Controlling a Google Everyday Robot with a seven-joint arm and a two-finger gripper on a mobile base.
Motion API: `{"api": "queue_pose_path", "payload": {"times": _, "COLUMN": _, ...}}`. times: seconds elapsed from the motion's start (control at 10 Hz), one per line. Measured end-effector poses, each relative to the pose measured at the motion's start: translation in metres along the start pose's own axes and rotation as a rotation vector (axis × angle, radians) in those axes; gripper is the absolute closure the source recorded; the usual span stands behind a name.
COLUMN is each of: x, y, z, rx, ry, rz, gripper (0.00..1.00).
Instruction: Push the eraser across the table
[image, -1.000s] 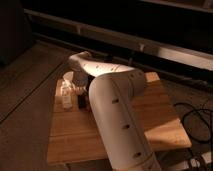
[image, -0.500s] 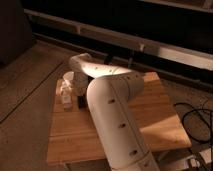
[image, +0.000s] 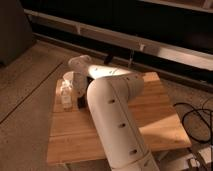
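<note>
on the left of your light brown plank tabletop (image: 157, 111) stand small pale jars (image: 65, 94). just right of them your hand (image: 81, 101) sits low, fingers together. the slim black eraser seems hidden beneath it. the push looks under way, so next sweep steadily rightward.

arm (image: 112, 117) elbow barely moved, claw (image: 80, 97) now low beside jars (image: 66, 94)
</note>
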Motion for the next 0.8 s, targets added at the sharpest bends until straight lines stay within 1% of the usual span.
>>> {"api": "queue_pose_path", "payload": {"times": 0.2, "x": 0.001, "y": -0.004, "z": -0.003, "rx": 0.0, "ry": -0.013, "rz": 0.006, "gripper": 1.0}}
{"api": "queue_pose_path", "payload": {"times": 0.3, "x": -0.003, "y": -0.007, "z": -0.009, "rx": 0.003, "ry": -0.032, "rz": 0.004, "gripper": 1.0}}
{"api": "queue_pose_path", "payload": {"times": 0.5, "x": -0.017, "y": -0.012, "z": -0.03, "rx": 0.01, "ry": -0.094, "rz": -0.013, "gripper": 1.0}}
{"api": "queue_pose_path", "payload": {"times": 0.6, "x": -0.024, "y": -0.014, "z": -0.038, "rx": 0.007, "ry": -0.123, "rz": -0.023, "gripper": 1.0}}
{"api": "queue_pose_path", "payload": {"times": 0.7, "x": -0.026, "y": -0.015, "z": -0.036, "rx": 0.002, "ry": -0.128, "rz": -0.024, "gripper": 1.0}}
{"api": "queue_pose_path", "payload": {"times": 0.8, "x": -0.024, "y": -0.016, "z": -0.032, "rx": -0.001, "ry": -0.124, "rz": -0.023, "gripper": 1.0}}
